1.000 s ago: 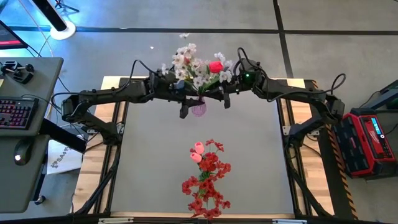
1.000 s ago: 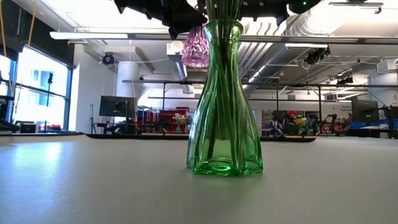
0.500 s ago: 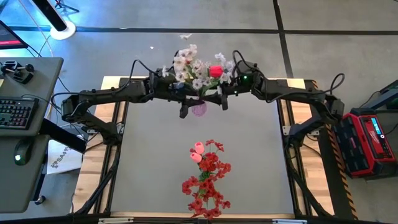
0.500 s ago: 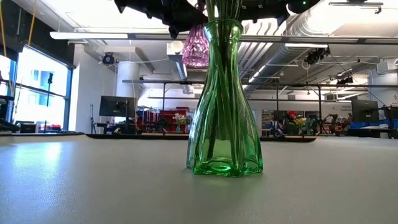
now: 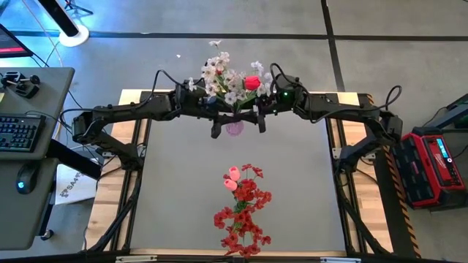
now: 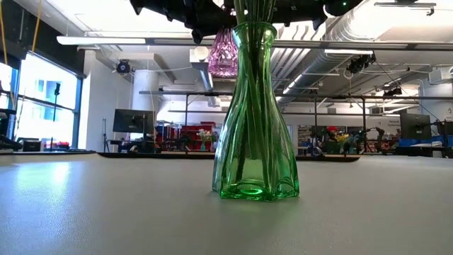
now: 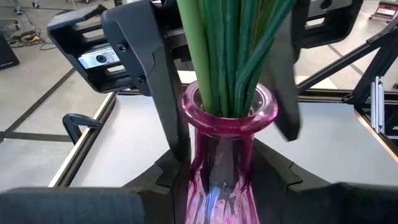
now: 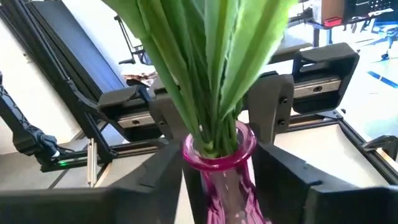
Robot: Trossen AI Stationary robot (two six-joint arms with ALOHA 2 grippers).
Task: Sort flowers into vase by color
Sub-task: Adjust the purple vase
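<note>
A pink glass vase (image 6: 223,53) hangs above the table's far middle, holding white flowers (image 5: 223,80) and one red bud (image 5: 252,82) on green stems (image 7: 230,56). My left gripper (image 7: 224,180) is shut on it. My right gripper (image 8: 221,186) comes from the other side. It is open, with a finger on either side of the vase's rim (image 8: 217,152); I cannot tell whether they touch it. A green glass vase (image 6: 255,113) stands on its base near the front middle, holding red flowers (image 5: 245,212) and two pink buds (image 5: 232,177). My left gripper pinches the pink vase's neck (image 7: 217,163), just below the rim, between its two fingers (image 7: 171,168). The fingers come nearly level from the table's left side. The vase hangs upright, lifted clear of the table.
The grey table top (image 5: 234,157) lies bare between the two vases. A desk with a keyboard (image 5: 22,131) stands beyond the table's left edge. A red case (image 5: 439,164) sits beyond the right edge.
The bunch of flowers in the pink vase has shifted a little toward the table's left. The pink vase stays lifted in the same place.
</note>
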